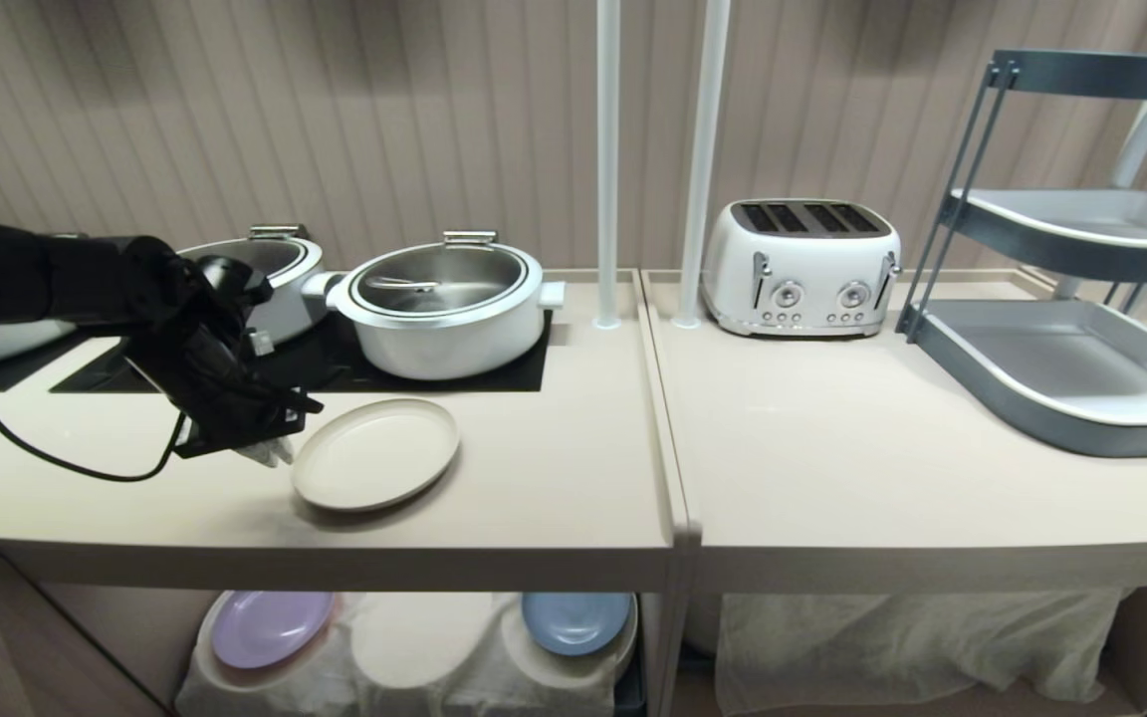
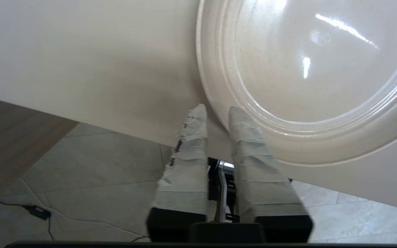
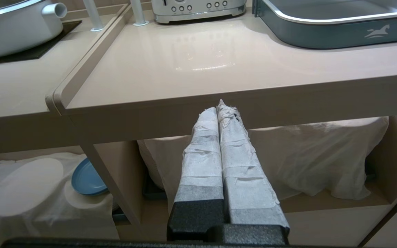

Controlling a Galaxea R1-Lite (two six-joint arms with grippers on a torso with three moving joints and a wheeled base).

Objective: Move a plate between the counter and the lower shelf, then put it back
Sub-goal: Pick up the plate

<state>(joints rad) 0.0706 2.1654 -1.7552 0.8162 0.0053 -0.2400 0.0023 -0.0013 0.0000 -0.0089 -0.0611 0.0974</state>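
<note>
The cream plate [image 1: 375, 453] lies flat on the counter [image 1: 534, 498], in front of the white pot [image 1: 444, 309]. The left gripper [image 2: 215, 113] sits at its rim, taped fingers [image 2: 188, 151] slightly parted, gripping nothing. The right gripper [image 3: 221, 110] hangs pressed closed below the neighbouring worktop.

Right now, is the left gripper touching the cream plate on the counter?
Cannot tell. In the left wrist view the left gripper has its slightly parted fingers at the plate's rim, one overlapping it, with no plain contact or gap.
</note>
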